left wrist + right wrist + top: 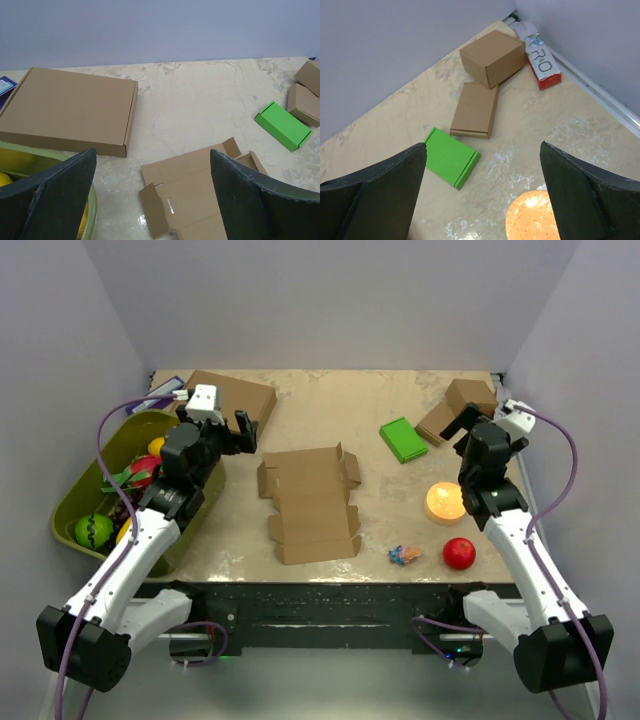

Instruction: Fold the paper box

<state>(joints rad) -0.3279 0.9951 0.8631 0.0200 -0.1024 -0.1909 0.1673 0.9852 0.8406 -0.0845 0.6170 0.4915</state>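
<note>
You had the paper box (pixel 308 504) lying flat and unfolded mid-table (pixel 400 510). Your left gripper (pixel 152 157) hung left of it, jaws wide apart and holding nothing. Your right gripper (pixel 483 146) gaped likewise at far right.

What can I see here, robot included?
paper box: one, brown, flat sheet, table centre
large flat box: one, brown, far left
cube box: one, brown, far right
slim box: one, brown, beside cube box
green box: one, green, right of centre
orange round thing: one, orange, near right arm
ball: one, red, near right
small wrapped thing: one, multicoloured, beside ball
bin: one, olive, left edge
toy fruit: several, mixed, in bin
carton: one, red-white, far right wall
left gripper: one, black, open, left side
right gripper: one, black, open, right side
</note>
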